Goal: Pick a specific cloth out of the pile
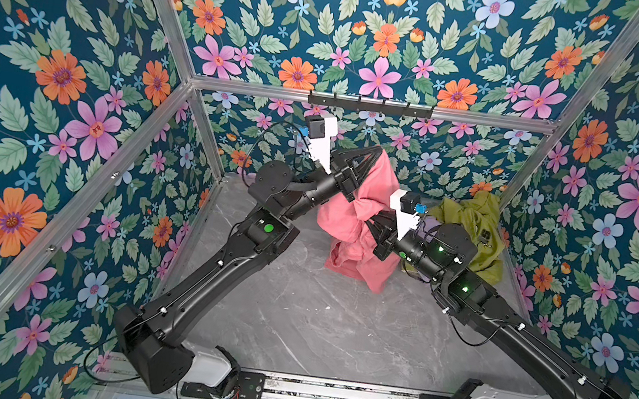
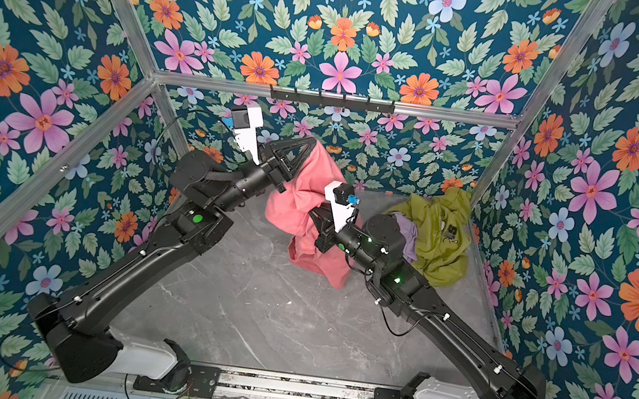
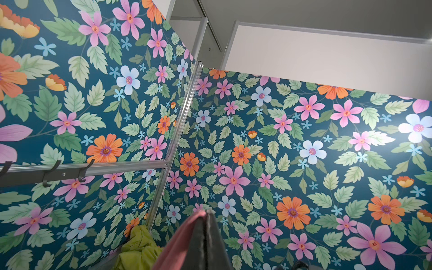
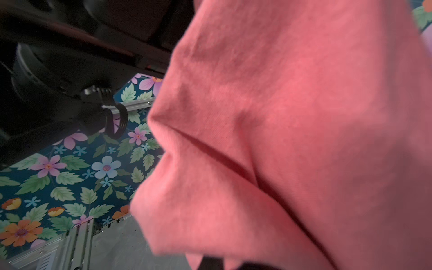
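- The salmon-pink cloth (image 1: 348, 221) hangs in the middle of both top views, stretched from the upper centre down toward the grey marble worktop (image 1: 295, 310). Whether its lowest hem touches the surface I cannot tell.
- The left claw (image 1: 375, 153) is raised just below the hook rail (image 1: 370, 104) and is clamped together on the top edge of the cloth. In the left wrist view the pink fabric (image 3: 182, 240) runs along one closed finger.
- The right claw (image 1: 370, 222) sits lower, just right of centre, with its tips buried in the fabric. It is closed, and the folds gather toward it, so it appears clamped on a lower fold. The right wrist view shows mostly pink cloth (image 4: 280, 140).
- The rest of the pile lies at the right of the frame, against the back corner. It is made up of the olive-green garment (image 1: 473, 225) with its dark print and the lilac-purple cloth (image 1: 425, 225), mostly hidden behind the right arm.
- Step in hand, as I judge it: the wanted cloth is lifted and held apart from the pile by both claws, so the picking is nearly done.
- The next move calls for carrying it to the open worktop at the lower centre, away from the olive garment. Both grips must hold firm so the soft fabric does not slip or drag.
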{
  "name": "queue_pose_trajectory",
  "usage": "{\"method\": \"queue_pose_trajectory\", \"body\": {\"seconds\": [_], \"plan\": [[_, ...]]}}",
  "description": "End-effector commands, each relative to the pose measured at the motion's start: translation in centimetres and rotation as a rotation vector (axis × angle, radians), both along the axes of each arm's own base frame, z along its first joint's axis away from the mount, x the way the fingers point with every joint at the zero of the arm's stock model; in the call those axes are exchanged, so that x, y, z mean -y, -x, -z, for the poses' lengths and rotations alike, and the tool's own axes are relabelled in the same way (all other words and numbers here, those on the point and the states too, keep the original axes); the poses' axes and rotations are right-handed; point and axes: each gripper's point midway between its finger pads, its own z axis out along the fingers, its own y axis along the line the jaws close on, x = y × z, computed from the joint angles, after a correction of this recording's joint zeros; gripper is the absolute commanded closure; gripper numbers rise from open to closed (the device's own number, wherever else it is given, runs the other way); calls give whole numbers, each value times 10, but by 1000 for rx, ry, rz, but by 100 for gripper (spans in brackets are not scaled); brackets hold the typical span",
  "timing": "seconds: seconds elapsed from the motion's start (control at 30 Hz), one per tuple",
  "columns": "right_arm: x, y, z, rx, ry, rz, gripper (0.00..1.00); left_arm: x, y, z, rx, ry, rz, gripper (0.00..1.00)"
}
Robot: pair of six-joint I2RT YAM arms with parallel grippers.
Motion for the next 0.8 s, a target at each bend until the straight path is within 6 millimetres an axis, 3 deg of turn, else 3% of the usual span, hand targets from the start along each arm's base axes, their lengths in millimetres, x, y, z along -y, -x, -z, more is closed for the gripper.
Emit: {"method": "queue_pose_trajectory", "body": {"seconds": [0.0, 0.3, 0.53, 0.77], "plan": [[-10, 9, -7, 33, -15, -19, 100, -17, 10, -3, 35, -10, -64, 100], [-37, 31, 29, -52, 24, -91, 100, -51, 27, 42, -68, -72, -155, 100], [-43, 26, 78, -160, 45, -88, 100, -69, 23, 98, -178, -141, -252, 100], [-49, 21, 117, -230, 76, -81, 100, -74, 18, 136, -250, -206, -293, 100]]}}
